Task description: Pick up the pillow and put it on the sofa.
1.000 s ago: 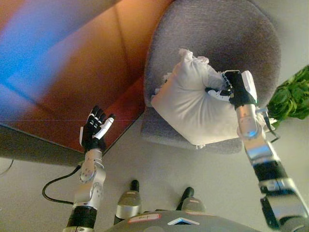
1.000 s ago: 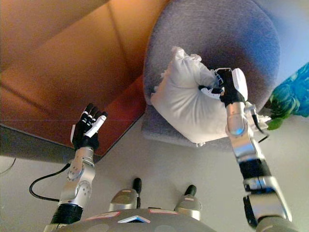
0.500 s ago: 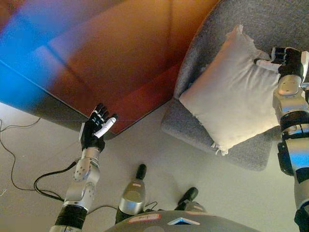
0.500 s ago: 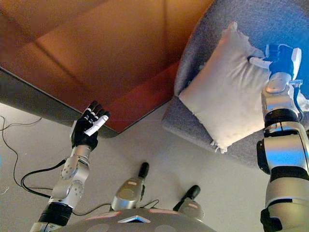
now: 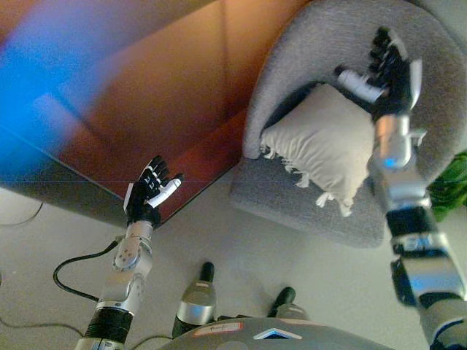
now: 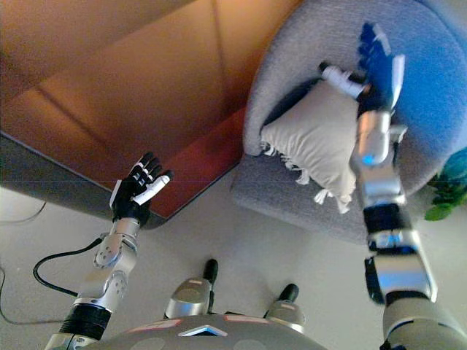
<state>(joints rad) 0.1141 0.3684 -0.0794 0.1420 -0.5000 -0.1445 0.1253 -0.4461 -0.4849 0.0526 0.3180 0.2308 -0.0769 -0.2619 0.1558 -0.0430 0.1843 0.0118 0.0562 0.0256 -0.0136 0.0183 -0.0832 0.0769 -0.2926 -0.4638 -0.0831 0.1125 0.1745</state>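
A white pillow (image 5: 317, 149) with fringed corners lies on the seat of the round grey sofa chair (image 5: 292, 204), leaning toward its backrest. My right hand (image 5: 384, 69) hovers above the pillow's far right edge with its fingers spread open, holding nothing. My left hand (image 5: 149, 200) is raised at the lower left, open and empty, well away from the pillow, by the edge of a dark reddish surface.
A large reddish-brown tabletop (image 5: 146, 95) fills the upper left, its corner close to the sofa chair. A green plant (image 5: 452, 182) shows at the right edge. Pale floor (image 5: 241, 248) lies between me and the chair.
My right hand has let go of the pillow and lifted clear with its fingers opened. The pillow now rests on the seat. The camera view has shifted.
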